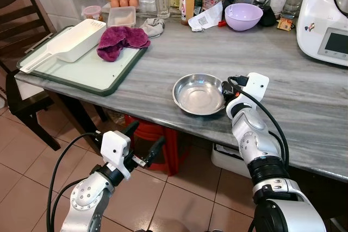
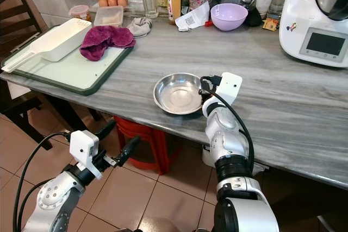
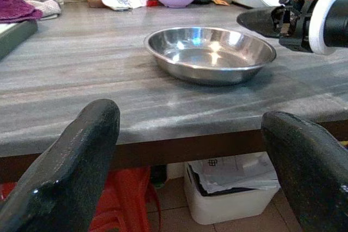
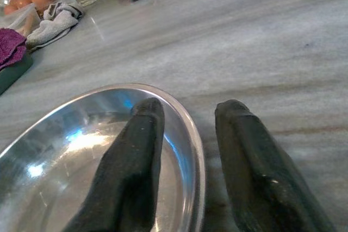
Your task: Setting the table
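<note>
Two matte black fingers of the left gripper point(image 1: 145, 140) stood spread wide and empty just in front of and slightly higher than the bench's point(image 1: 283, 96) near edge, above the tiled floor. At that near edge sat a shallow round stainless-steel bowl point(image 1: 199, 94), polished and mirror-bright on grey veined stone. The right gripper point(image 4: 187, 161) straddled its thin rim, one finger inside, one outside, parted and not pressing the metal. Toward the bench's left end lay a pale cutting board point(image 1: 87, 66) carrying a crumpled purple cloth point(image 1: 122, 41). A smooth lilac bowl point(image 1: 243, 16) stood along the far edge.
</note>
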You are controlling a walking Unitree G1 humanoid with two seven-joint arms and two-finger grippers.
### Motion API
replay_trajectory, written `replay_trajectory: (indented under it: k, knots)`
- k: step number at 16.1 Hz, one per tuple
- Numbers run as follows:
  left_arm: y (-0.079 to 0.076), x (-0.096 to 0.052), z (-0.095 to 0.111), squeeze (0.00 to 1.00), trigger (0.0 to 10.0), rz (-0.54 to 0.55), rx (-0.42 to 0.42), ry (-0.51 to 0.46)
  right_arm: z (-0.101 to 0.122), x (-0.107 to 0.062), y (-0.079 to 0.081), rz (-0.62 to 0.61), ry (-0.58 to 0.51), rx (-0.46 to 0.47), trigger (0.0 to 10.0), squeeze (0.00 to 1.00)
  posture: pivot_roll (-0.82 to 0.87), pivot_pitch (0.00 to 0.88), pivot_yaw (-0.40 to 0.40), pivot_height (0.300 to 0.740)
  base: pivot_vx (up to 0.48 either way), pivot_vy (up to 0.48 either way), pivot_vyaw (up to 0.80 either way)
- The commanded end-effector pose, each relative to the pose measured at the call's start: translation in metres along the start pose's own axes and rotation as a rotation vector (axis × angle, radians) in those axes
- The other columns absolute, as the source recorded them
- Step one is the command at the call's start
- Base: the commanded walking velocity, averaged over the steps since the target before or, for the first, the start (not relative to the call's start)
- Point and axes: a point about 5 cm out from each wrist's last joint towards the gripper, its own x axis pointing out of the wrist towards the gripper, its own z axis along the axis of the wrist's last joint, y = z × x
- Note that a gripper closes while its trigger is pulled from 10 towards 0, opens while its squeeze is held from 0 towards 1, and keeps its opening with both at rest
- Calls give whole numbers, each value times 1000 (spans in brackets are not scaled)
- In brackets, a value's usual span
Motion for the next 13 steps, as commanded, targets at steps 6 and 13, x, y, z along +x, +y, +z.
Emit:
replay_trajectory:
  k: [6,13]
  knots:
    - [0,1,3,0,10000,-13,7,4,22,8,19,68,-100,50,10000,1000,-95,123,62,740,0,0,0]
    - [6,3,6,0,10000,57,3,-23,41,-33,36,262,-396,-295,10000,1000,-86,124,56,740,0,0,0]
